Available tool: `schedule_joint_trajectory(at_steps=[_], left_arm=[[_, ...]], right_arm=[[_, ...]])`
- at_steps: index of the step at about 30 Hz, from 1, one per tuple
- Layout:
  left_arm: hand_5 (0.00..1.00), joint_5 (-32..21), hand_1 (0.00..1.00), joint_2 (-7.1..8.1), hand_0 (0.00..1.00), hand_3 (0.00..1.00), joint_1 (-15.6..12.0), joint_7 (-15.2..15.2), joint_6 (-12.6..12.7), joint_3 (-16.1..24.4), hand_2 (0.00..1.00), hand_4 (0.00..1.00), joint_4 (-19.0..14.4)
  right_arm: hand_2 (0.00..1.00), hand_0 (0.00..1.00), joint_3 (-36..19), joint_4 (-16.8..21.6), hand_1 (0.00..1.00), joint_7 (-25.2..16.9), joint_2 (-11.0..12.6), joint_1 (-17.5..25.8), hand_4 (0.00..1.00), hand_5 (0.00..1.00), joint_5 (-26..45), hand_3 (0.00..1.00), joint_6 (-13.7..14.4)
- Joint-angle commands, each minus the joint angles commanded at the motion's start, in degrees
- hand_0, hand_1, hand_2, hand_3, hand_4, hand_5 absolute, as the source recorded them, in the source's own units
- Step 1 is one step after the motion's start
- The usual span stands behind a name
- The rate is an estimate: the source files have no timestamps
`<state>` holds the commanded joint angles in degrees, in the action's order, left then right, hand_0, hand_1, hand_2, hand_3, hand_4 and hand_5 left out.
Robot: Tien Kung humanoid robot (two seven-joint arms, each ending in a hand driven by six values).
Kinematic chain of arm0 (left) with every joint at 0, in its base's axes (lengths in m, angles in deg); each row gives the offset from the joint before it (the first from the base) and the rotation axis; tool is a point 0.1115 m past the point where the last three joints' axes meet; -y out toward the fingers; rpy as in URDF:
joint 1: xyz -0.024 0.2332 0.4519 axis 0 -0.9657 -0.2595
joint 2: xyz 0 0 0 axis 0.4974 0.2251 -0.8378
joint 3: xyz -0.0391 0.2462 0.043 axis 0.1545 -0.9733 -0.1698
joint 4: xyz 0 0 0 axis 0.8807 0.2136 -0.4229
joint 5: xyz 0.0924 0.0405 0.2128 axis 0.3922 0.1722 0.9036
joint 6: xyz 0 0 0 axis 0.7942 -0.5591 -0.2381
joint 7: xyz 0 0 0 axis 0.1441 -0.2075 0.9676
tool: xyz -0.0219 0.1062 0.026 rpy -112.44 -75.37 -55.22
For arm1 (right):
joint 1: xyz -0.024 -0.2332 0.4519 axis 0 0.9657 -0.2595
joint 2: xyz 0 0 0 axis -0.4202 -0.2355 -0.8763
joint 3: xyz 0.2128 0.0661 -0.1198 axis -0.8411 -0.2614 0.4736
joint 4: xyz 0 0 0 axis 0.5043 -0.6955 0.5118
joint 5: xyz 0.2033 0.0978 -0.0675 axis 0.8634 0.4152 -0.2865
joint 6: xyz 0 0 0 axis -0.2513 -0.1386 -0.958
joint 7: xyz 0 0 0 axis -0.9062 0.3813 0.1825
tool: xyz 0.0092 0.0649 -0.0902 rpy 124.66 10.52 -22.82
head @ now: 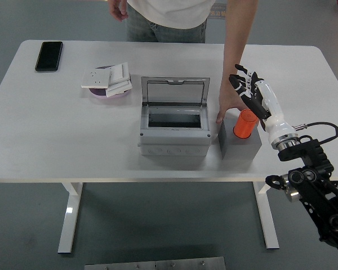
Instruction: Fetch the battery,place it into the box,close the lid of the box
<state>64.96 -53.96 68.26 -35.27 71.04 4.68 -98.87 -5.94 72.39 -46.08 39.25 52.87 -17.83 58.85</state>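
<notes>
The near edge of the white desk [73,163] is bare. Just behind it, right of centre, a grey block [239,145] sits on the desk with the orange battery [245,124] standing upright on top of it. To the block's left, close beside it, stands the grey box [173,128], its lid [175,91] raised and leaning back, its dark compartment open to view and nothing visible inside.

The right arm [304,169] enters from the lower right corner and reaches up over the desk. The right hand [250,93] is above and behind the battery; its black fingers [240,84] are spread and hold nothing. The fingers are clear of the battery, with the battery showing just below the palm side; no contact can be seen.

A person's hand [228,107] rests on the desk at the block's far left corner, between the box and the robot's hand, with the forearm running up to the top edge.

Further back on the left lies a pink dish [110,93] carrying white switch plates [106,77]. At the far left corner lies a black phone [49,55]. The person [169,17] stands beyond the desk's far edge.
</notes>
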Motion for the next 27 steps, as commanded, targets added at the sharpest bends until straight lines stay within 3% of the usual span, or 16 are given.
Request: schedule_joint_trajectory(at_steps=[10,11,17,22,27], left_arm=[[0.104,-2.61,0.743,0.79,0.595,0.563,-0.49,-1.1,0.4,-1.14,0.58,0.593,0.1],[0.104,-2.89,0.743,0.88,0.595,0.562,-0.54,-1.21,0.44,-1.26,0.58,0.594,0.11],[0.104,-5.15,0.743,1.35,0.595,0.563,-0.93,-2.14,0.58,-2.39,0.58,0.595,0.2],[0.104,-6.11,0.743,1.62,0.595,0.563,-1.16,-2.48,0.76,-2.75,0.58,0.595,0.19],[0.104,-7.08,0.743,1.81,0.595,0.563,-1.29,-2.8,0.93,-3.07,0.581,0.596,0.18]], right_arm=[[0.747,0.968,-1.65,5.74,0.754,9.71,6.16,-1.92,0.998,0.831,-10.1,0.815,-3.94],[0.711,0.833,-1.76,6.19,0.661,10.67,6.76,-2.14,0.998,0.839,-11.18,0.764,-4.34],[0.709,0.799,-2.84,7.63,0.643,15.53,10.25,-3.26,0.998,0.819,-18.76,0.755,-6.67],[0.709,0.799,-4.95,8.36,0.643,18.93,10.98,-3.06,0.998,0.819,-25.47,0.755,-8.85],[0.71,0.775,-7.73,9.27,0.635,22.11,10.15,-3.13,0.998,0.814,-32.79,0.75,-11.43]])
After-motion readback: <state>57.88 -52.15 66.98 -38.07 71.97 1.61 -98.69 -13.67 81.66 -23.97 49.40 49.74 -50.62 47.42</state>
